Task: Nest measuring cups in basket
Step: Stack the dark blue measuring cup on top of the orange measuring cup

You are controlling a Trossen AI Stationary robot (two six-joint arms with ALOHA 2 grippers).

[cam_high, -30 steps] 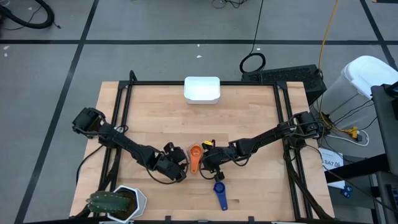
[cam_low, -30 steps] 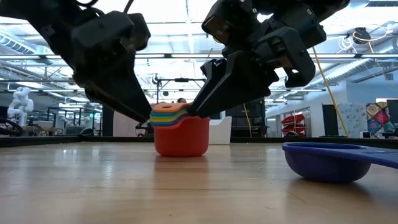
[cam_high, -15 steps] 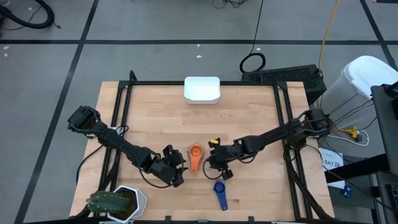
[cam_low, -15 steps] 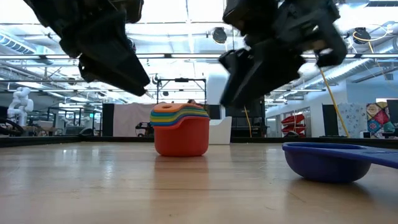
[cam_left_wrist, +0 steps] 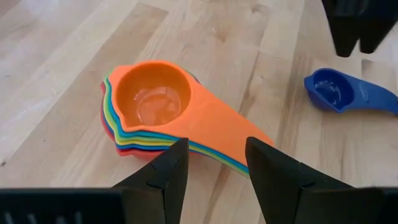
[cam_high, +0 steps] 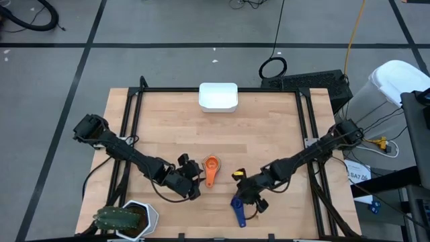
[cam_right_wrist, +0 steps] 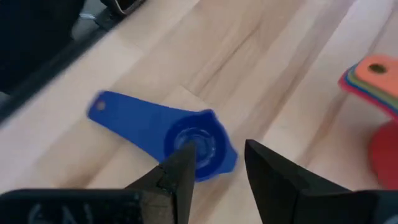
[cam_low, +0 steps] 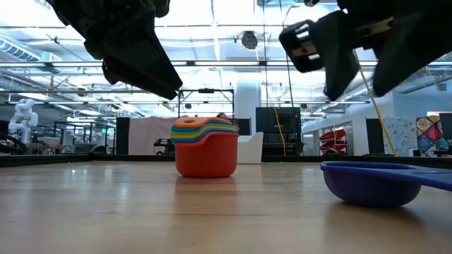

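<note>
A: Start at the hands. Where is the right hand (cam_high: 250, 195)?

B: Low over the near part of the pale wooden plank bench (cam_high: 269, 128), right above the bowl end of the loose dark blue plastic measuring cup (cam_high: 237, 208). In its wrist view the two dark fingers (cam_right_wrist: 179, 168) stand a little apart with nothing between them, and the blue cup (cam_right_wrist: 161, 134) lies flat on the wood past their tips.

A: And the left hand (cam_high: 191, 180)?

B: Just beside the nested stack of coloured plastic measuring cups (cam_high: 210, 169), on the robot's left of it. Its fingers (cam_left_wrist: 168, 171) are also parted and empty, pointing at the stack (cam_left_wrist: 158, 112), where the orange cup sits on top with its flat handle reaching toward the hand.

A: Are the stack and the blue cup touching?

B: No, they lie apart. From bench height the red bottom cup of the stack (cam_low: 206, 147) stands upright and the blue one (cam_low: 378, 183) rests nearer the camera.

A: The small white rectangular plastic basket (cam_high: 218, 97)?

B: At the far edge of the bench, well apart from both; no cups show in it.

A: Anything else on the bench?

B: A white hexagonal pot with a green plant (cam_high: 124, 218) at the near left corner. A black frame (cam_high: 222, 90) edges the bench, grey floor with dark lines surrounds it, and cables lie beyond. The low view looks into a bright hall.
</note>
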